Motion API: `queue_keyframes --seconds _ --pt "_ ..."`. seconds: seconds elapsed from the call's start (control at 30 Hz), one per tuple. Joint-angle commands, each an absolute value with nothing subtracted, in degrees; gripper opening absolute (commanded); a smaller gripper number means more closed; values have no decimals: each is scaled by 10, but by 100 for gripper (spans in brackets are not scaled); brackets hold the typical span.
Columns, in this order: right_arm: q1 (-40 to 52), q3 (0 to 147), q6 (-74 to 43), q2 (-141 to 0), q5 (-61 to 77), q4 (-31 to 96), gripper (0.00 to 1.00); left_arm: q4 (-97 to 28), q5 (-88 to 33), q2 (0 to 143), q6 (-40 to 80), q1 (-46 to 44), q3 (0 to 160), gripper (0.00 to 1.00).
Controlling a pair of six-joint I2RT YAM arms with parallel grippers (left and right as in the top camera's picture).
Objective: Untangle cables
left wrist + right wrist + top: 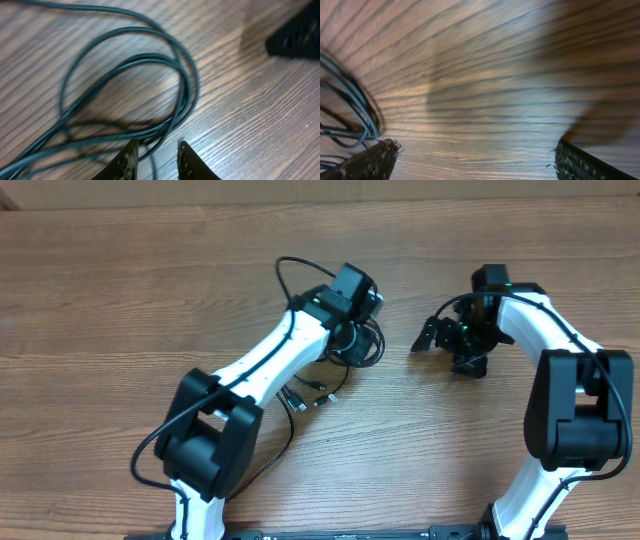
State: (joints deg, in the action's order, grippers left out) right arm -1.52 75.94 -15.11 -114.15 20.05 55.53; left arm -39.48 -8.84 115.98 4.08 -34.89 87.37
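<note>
The cables [374,350] are thin black cords bunched in loops under my left gripper [362,340]. Their small plug ends [308,393] lie fanned out beside the left arm. In the left wrist view the cables [125,62] form overlapping loops on the wood. My left gripper [157,150] is open just above them, with one strand running between its fingertips. My right gripper [447,352] is open wide and empty, a short way right of the bundle. In the right wrist view [475,155] its fingers frame bare wood, and cable loops [355,105] show at the left edge.
The wooden table [120,300] stretches around both arms. A thin black lead [288,272] loops up from the left wrist. The dark blurred shape [295,35] at the top right of the left wrist view is the right gripper.
</note>
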Motion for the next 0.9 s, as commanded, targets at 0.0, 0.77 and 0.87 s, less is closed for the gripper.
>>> queue_keyframes --seconds 0.0,0.77,0.87 --pt "-24 752 -157 -1133 180 553 100 -384 -101 1180 -13 -360 881 27" --pt "-24 752 -150 -1133 192 496 100 -431 -67 1240 -82 -359 927 7" --pt "-24 752 -150 -1133 265 516 100 -451 -67 1240 -83 -359 946 4"
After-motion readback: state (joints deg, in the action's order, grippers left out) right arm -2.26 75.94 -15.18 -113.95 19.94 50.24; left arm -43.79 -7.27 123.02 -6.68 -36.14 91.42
